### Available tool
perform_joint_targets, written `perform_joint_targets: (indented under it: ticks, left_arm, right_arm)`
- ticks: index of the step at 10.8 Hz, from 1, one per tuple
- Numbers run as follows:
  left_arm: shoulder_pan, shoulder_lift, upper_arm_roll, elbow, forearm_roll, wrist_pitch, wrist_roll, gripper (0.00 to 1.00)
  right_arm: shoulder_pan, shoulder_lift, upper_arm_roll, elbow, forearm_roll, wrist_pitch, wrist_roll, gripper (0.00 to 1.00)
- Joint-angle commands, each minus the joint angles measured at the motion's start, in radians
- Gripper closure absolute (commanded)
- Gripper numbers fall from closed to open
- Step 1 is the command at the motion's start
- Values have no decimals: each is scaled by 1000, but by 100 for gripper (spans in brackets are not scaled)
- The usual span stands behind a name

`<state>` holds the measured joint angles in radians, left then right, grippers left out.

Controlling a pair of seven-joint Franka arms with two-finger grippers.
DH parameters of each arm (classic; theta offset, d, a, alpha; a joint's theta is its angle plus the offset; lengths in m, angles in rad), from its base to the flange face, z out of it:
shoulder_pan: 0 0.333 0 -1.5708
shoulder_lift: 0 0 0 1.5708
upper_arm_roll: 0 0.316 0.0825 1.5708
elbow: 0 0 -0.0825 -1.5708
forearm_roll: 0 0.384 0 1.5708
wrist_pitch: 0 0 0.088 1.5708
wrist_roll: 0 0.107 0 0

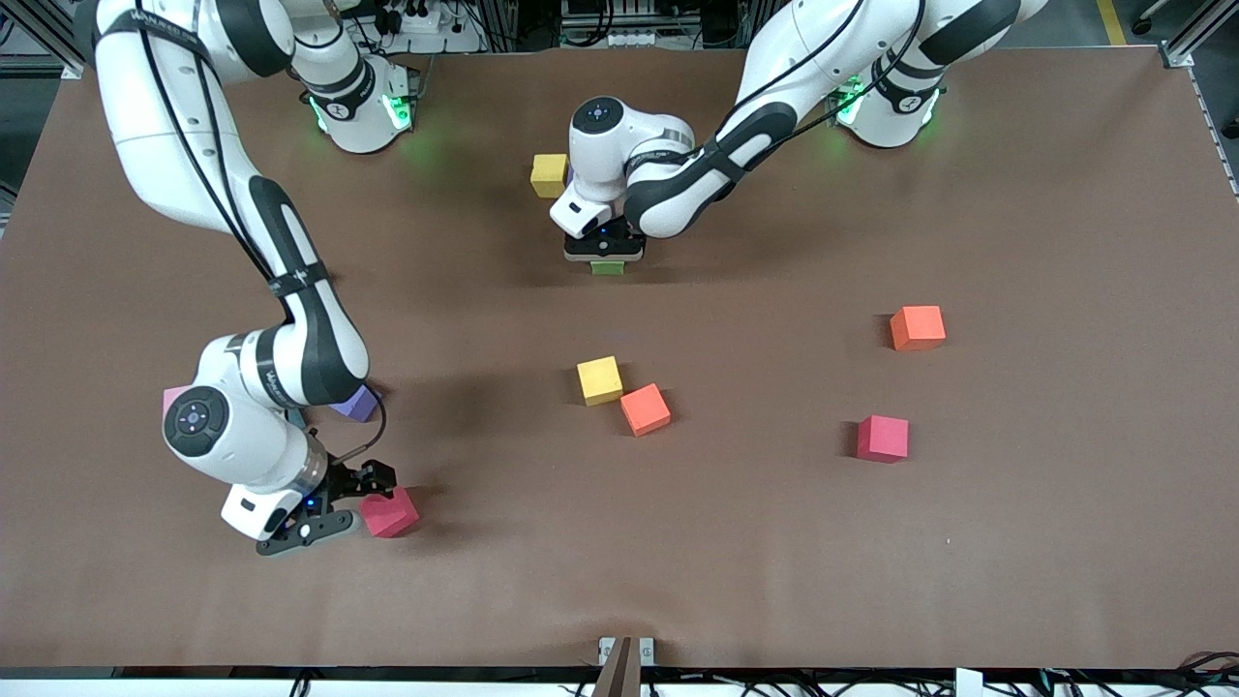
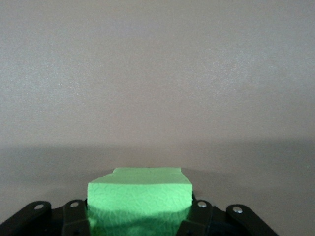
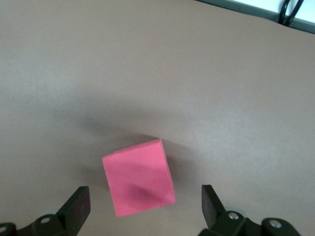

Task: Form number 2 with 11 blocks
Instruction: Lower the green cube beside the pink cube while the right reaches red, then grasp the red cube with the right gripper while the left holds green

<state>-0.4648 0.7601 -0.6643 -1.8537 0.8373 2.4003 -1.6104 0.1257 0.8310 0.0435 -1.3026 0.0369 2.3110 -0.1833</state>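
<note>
Faint light lettering on a dark band of the right arm, too small and slanted to read with any certainty, nothing printed on the coloured blocks, no labels, numbers or signs on the brown table

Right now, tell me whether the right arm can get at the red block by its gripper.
Probably yes. The right gripper is open, its fingers on either side of the red block, which lies alone on the table with nothing crowding it.
</note>
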Motion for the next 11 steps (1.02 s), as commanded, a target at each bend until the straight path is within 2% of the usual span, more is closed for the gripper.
perform_joint_targets:
  ticks: [1, 11]
  left_arm:
    - [-28, 16, 20, 1, -7, 3, 0, 100]
    - [-9, -8, 18, -36, -6, -16, 6, 100]
  right_arm:
    - [0, 59, 9, 74, -15, 28, -4, 0]
    - [9, 89, 7, 71, -17, 31, -31, 0]
